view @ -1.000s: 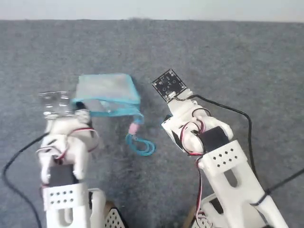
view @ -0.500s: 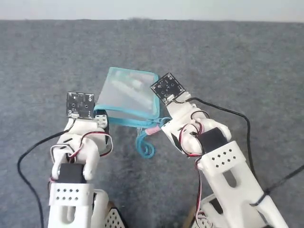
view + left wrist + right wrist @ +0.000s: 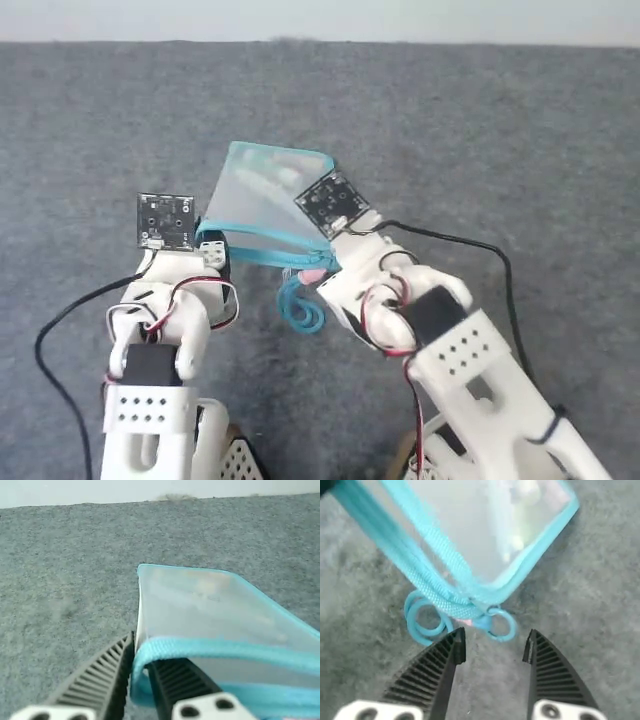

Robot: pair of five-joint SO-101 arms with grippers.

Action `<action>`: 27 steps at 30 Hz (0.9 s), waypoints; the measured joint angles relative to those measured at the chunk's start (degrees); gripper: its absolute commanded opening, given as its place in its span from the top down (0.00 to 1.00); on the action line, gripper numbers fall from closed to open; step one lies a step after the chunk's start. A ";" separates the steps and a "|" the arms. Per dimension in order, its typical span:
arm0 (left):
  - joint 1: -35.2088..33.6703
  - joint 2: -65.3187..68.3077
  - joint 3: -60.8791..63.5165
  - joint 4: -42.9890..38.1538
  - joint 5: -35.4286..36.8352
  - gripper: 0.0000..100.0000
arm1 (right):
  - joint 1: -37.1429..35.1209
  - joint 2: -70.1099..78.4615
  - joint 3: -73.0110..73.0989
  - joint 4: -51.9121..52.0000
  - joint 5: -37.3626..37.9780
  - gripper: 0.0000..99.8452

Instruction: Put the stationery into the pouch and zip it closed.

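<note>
Left hand (image 3: 140, 652) pinches pouch (image 3: 210, 610) corner; right hand (image 3: 496, 635) spread beside zipper pull (image 3: 498, 624).

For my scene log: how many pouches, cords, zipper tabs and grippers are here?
Translucent turquoise-trimmed pouch: 1
Looped turquoise cord: 1
Pink zipper tab: 1
Grippers, left gripper and right gripper: 2
Total: 5

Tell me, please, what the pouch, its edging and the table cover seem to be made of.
The pouch looks like soft frosted plastic film: blurred contents show through. Its edging seems woven teal fabric tape, with ribbed weave. The cover appears matte grey felt or carpet, fuzzy and mottled.
</note>
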 measured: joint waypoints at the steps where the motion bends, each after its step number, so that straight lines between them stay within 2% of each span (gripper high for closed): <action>1: 0.00 0.00 0.00 0.00 0.00 0.99 | 0.09 -1.14 0.35 0.00 -0.09 0.81; 6: 0.00 0.00 0.00 -0.88 0.00 0.99 | -5.71 -2.46 6.68 -3.16 -0.97 0.81; 9: 0.00 0.00 0.00 -0.88 0.00 0.99 | -7.74 -1.14 8.18 -7.65 -6.68 0.81; 13: 0.00 0.00 0.00 -0.88 0.00 0.99 | -7.38 3.43 8.18 -12.57 -15.91 0.81; 20: 0.00 0.00 0.00 -0.88 0.00 0.99 | -4.66 13.19 8.18 -21.89 -26.02 0.81; 27: 0.00 0.00 0.00 -0.97 0.00 0.99 | -0.88 16.70 8.18 -24.70 -28.57 0.83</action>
